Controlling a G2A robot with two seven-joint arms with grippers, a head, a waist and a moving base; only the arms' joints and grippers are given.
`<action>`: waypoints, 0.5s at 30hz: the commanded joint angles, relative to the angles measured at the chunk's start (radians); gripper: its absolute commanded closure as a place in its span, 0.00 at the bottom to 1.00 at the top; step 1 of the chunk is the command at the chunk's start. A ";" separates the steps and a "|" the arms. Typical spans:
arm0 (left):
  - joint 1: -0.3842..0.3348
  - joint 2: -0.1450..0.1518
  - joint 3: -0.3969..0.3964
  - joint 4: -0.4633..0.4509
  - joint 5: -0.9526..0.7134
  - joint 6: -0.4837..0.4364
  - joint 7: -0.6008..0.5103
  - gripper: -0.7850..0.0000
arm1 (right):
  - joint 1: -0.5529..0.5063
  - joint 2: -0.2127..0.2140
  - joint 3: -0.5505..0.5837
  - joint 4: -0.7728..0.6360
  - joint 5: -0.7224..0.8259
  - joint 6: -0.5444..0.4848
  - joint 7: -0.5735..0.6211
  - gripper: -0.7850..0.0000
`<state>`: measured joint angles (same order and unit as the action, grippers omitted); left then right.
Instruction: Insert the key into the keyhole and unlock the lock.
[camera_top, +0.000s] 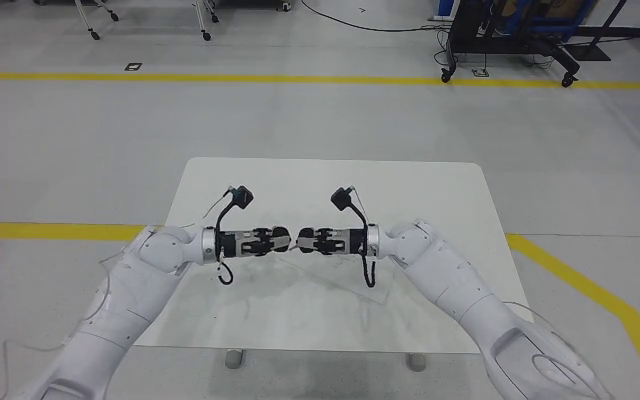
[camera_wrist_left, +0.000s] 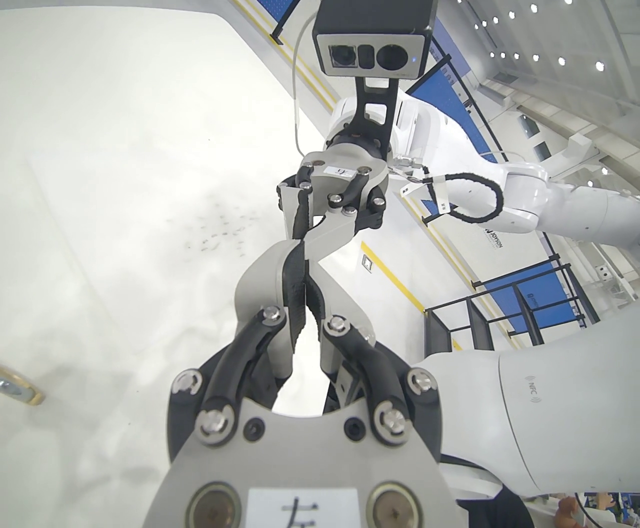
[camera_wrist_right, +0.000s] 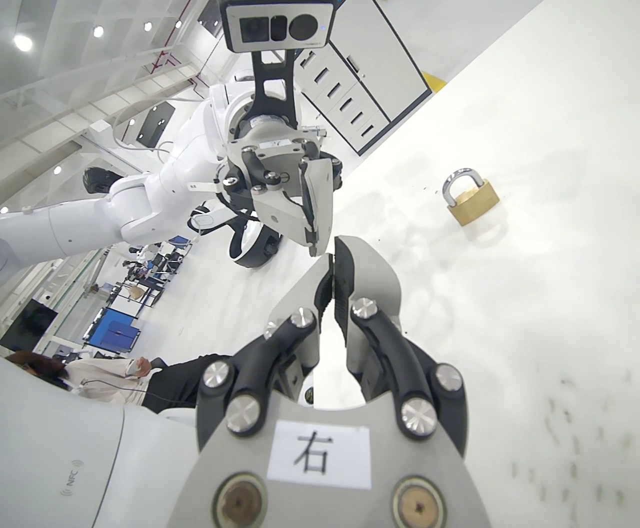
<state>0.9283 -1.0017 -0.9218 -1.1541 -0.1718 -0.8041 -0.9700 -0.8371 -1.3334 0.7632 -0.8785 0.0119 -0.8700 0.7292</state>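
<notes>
A brass padlock (camera_wrist_right: 470, 197) with a silver shackle lies on the white table (camera_wrist_right: 540, 280), off to the side of both grippers. A brass edge of the padlock (camera_wrist_left: 17, 389) also shows at the border of the left wrist view. My left gripper (camera_wrist_left: 299, 250) and my right gripper (camera_wrist_right: 332, 256) hover above the table, pointing at each other with their fingertips almost touching. Both are shut, and I see no key between either pair of pads. From above, the left gripper (camera_top: 283, 241) and the right gripper (camera_top: 307, 241) meet over the middle of the table (camera_top: 420, 190).
Small dark specks mark the tabletop (camera_wrist_left: 220, 232) below the grippers. Yellow floor lines (camera_top: 300, 77) run around the table, and a black wheeled frame (camera_top: 520, 45) stands far behind.
</notes>
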 joint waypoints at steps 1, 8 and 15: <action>0.002 0.002 -0.012 0.010 -0.008 -0.002 0.013 0.00 | -0.002 0.001 0.010 0.005 0.012 -0.010 -0.019 1.00; 0.049 0.027 -0.121 0.008 0.166 0.034 0.218 0.00 | -0.029 0.019 0.079 0.016 0.021 -0.081 -0.120 1.00; 0.173 0.036 -0.142 -0.224 0.669 0.550 0.521 0.00 | -0.064 0.032 0.115 -0.028 -0.037 -0.108 -0.189 1.00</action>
<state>1.0904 -0.9624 -1.0806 -1.3392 0.4041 -0.3846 -0.4610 -0.8975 -1.3023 0.8763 -0.8997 -0.0166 -0.9774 0.5464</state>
